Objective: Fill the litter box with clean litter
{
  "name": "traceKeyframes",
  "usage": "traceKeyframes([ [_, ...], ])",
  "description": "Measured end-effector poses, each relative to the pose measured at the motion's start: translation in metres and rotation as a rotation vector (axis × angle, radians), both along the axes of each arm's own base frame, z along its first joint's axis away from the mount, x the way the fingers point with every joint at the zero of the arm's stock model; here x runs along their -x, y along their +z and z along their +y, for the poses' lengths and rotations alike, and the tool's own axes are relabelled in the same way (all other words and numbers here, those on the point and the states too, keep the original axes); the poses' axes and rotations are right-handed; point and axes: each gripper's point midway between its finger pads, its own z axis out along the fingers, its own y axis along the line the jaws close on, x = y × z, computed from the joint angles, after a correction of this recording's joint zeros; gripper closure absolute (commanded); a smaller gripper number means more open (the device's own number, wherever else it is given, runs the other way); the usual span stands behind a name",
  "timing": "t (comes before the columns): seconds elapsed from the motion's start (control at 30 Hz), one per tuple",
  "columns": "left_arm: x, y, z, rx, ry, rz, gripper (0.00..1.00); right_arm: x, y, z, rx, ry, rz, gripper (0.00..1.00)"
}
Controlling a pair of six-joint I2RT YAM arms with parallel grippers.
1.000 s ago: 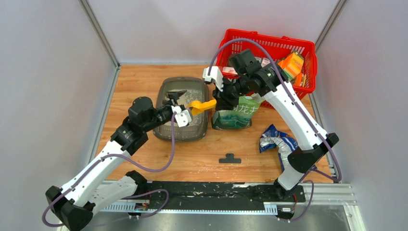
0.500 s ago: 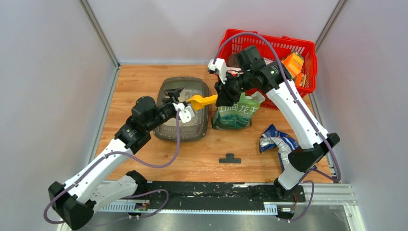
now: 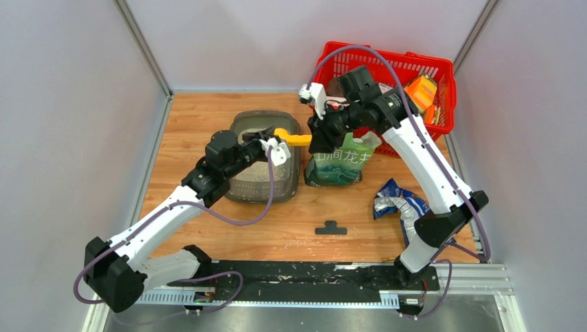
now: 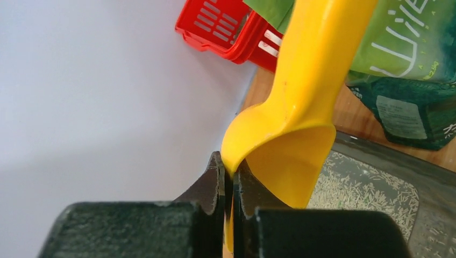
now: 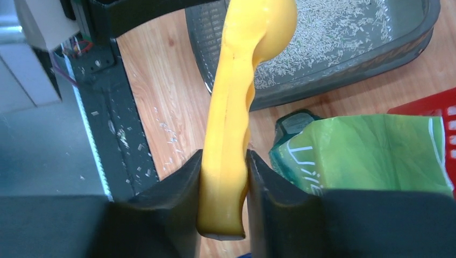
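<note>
Litter box (image 3: 287, 187), left of centre, holds only a skim of clean litter (image 5: 333, 27), so with the yellow scoop (image 3: 294, 139) pinched at its bowl rim by the left gripper (image 4: 232, 183) and clamped at its handle by the right gripper (image 5: 223, 177), one must release before the other pulls; grey walls (image 3: 69, 104), wooden table (image 3: 346, 207).

Left end effector (image 4: 232, 171) tight on yellow scoop (image 4: 293, 134)
</note>
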Motion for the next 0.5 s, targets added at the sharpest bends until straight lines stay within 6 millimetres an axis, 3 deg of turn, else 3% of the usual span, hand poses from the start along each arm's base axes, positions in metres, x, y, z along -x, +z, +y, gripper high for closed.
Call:
traceKeyframes([
  [0.03, -0.001, 0.002, 0.001, 0.004, 0.01, -0.003, 1.0, 0.0, 0.0, 0.0, -0.001, -0.004, 0.001, 0.33],
  [0.13, -0.003, 0.003, 0.002, 0.018, 0.027, 0.028, 1.0, -0.012, 0.009, -0.001, -0.067, -0.079, 0.034, 0.22],
  [0.23, -0.002, 0.0, 0.0, 0.045, 0.035, 0.119, 1.0, -0.044, 0.028, -0.023, -0.234, -0.25, 0.095, 0.16],
  [0.37, 0.005, 0.001, -0.007, 0.108, 0.01, 0.275, 1.0, -0.08, 0.047, -0.069, -0.433, -0.458, 0.122, 0.12],
  [0.43, 0.013, 0.002, -0.014, 0.142, -0.018, 0.352, 1.0, -0.085, 0.061, -0.075, -0.491, -0.479, 0.089, 0.12],
  [0.5, 0.02, 0.007, -0.022, 0.179, -0.049, 0.415, 1.0, -0.076, 0.069, -0.071, -0.538, -0.458, 0.079, 0.12],
])
